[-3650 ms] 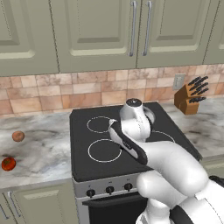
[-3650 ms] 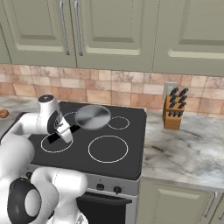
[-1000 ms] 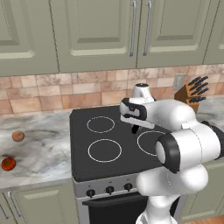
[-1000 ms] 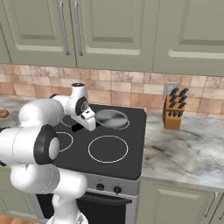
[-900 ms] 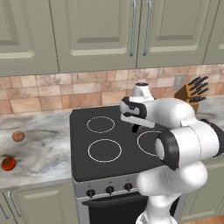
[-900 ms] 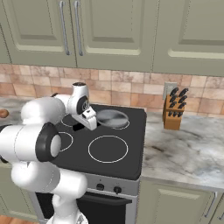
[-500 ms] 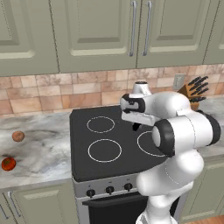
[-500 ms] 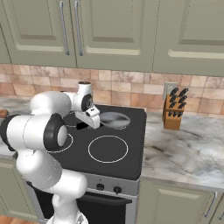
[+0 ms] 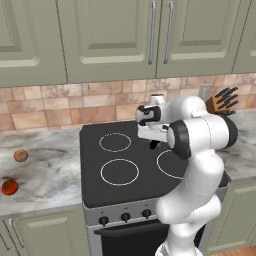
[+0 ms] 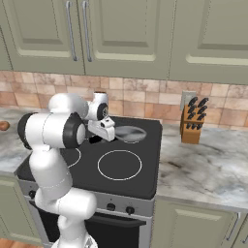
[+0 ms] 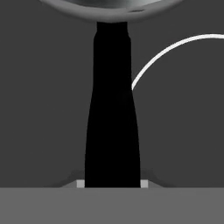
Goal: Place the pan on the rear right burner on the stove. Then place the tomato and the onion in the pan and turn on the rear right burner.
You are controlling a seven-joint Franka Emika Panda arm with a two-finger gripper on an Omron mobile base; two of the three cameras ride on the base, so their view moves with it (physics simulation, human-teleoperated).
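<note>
While my tool (image 10: 97, 139) stays clamped on the pan (image 10: 130, 133) handle, I see black stove (image 10: 145, 164) glass — marbled bench (image 10: 203, 167), tiled wall, green cabinets.

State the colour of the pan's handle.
Black; the pan's handle shows best in the hand view.

Grey pan (image 10: 130, 133) w/ black handle on stove (image 10: 145, 150) rear right; onion (image 9: 20, 155) & red tomato (image 9: 9, 187) on left counter.
</note>
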